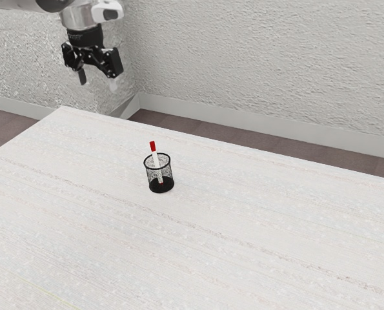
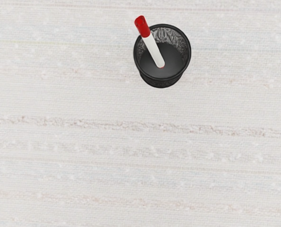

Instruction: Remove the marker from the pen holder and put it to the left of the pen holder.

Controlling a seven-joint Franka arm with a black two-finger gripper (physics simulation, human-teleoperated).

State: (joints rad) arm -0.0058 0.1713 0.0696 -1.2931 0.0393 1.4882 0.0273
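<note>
High at the exterior view's upper left, the black gripper hangs well above the table, open, with its two fingers apart and nothing between them. A black mesh pen holder stands upright on the table, lower than the gripper and toward the exterior view's right. Inside it leans a white marker with a red cap sticking up past the rim. The wrist view has the round holder from above, with the marker tilted in it, its red end over the rim and its other end at the holder's floor.
The white, faintly streaked table spreads around the holder. Its far edge runs in front of a rough white wall with a pale baseboard, and brown floor lies between them.
</note>
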